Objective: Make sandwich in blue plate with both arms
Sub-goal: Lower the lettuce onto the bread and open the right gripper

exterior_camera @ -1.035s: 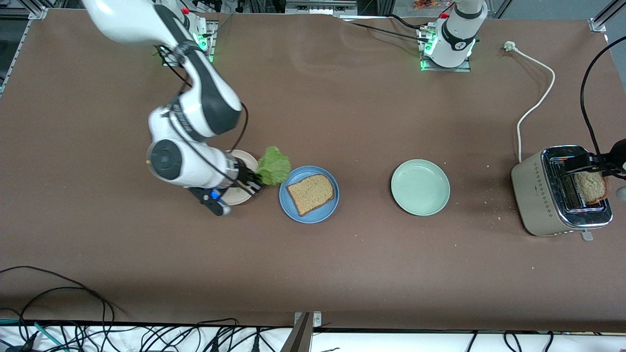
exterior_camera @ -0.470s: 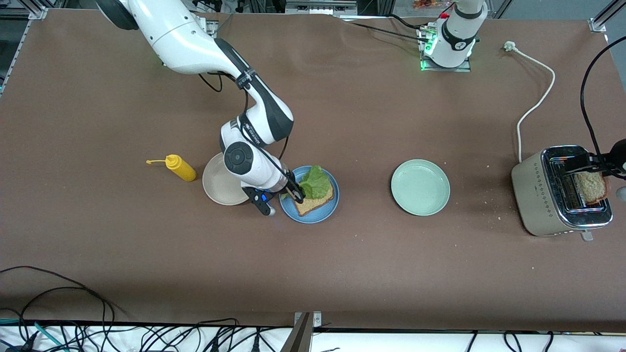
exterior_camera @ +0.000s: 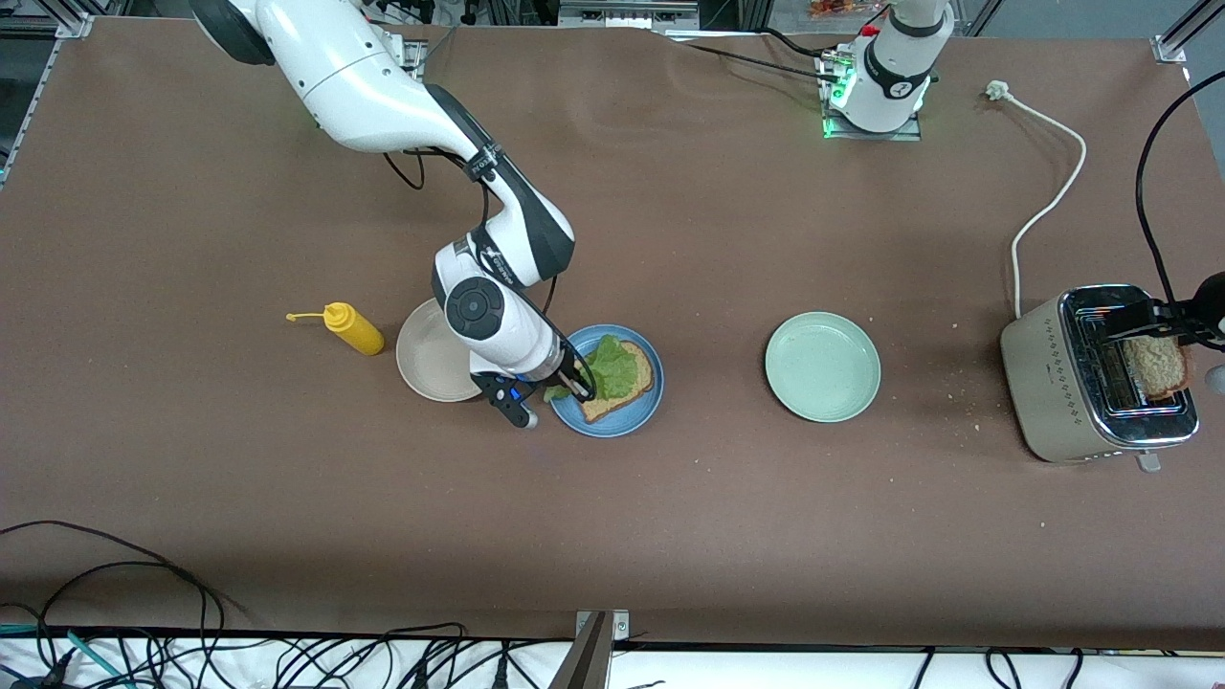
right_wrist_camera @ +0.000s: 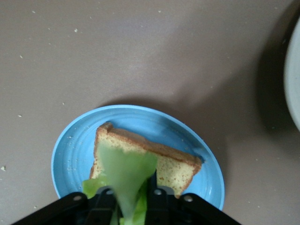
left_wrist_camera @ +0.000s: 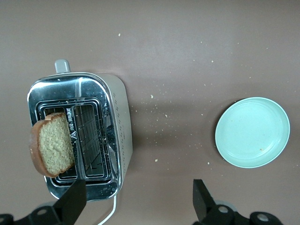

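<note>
I note the right end effector (exterior_camera: 574, 385), narrow on the ruffled green lettuce leaf (exterior_camera: 612, 369), has lowered it from beside onto the brown bread slice (exterior_camera: 627, 379) in the round blue plate (exterior_camera: 612, 421), while the wide-open left end effector (left_wrist_camera: 136, 201) waits over the toaster's second slice (left_wrist_camera: 52, 150).

The right arm (exterior_camera: 498, 287) blocks the blue plate (exterior_camera: 612, 421) from the beige plate (exterior_camera: 426, 368); toward the desk's front edge lies open room.
</note>
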`<state>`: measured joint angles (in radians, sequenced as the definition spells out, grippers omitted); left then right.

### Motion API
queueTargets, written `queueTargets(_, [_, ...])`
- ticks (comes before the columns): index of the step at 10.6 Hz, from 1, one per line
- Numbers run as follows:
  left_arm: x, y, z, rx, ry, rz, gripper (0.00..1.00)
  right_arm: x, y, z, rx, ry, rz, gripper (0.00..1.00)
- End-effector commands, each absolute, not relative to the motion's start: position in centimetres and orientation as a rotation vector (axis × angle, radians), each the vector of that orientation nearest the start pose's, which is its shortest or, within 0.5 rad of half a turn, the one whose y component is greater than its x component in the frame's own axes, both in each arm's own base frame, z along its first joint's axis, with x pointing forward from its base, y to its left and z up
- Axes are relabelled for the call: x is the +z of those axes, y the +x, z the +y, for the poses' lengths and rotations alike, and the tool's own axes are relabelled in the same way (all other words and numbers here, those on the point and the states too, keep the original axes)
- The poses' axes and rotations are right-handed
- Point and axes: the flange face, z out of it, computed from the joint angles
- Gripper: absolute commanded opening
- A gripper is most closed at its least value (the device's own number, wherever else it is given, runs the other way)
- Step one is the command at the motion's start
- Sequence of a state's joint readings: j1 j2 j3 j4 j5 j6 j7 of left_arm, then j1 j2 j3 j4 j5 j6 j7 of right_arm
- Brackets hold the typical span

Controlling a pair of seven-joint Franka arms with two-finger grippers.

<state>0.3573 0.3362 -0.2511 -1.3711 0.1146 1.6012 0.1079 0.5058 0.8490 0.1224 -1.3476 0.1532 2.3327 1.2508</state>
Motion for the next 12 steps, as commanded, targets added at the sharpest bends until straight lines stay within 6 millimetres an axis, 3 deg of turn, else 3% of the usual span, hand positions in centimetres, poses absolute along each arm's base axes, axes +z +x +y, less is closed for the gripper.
queueTargets(1, [52.9,63.6,10.7,0.154,-3.086,0.038,1.00,24.0,62.1,44.1,0.078,-2.677,1.083,1.00])
queueTargets(3, [52.9,63.6,10.8,0.155,-3.084,0.038,1.00,26.3,63.0,44.6,0.046,-2.635,1.084,1.00])
queueTargets(6, [52.9,63.5,11.0,0.157,-3.084,0.036,1.00,27.9,64.0,44.3,-0.029,-2.645,1.041,1.00])
queueTargets(9, [53.0,63.4,11.7,0.154,-3.084,0.020,1.00,30.4,65.4,42.2,-0.207,-2.736,0.968,1.00])
queueTargets(12, [53.1,63.3,12.6,0.152,-3.084,-0.004,1.00,33.1,66.3,38.5,-0.212,-2.896,0.857,1.00])
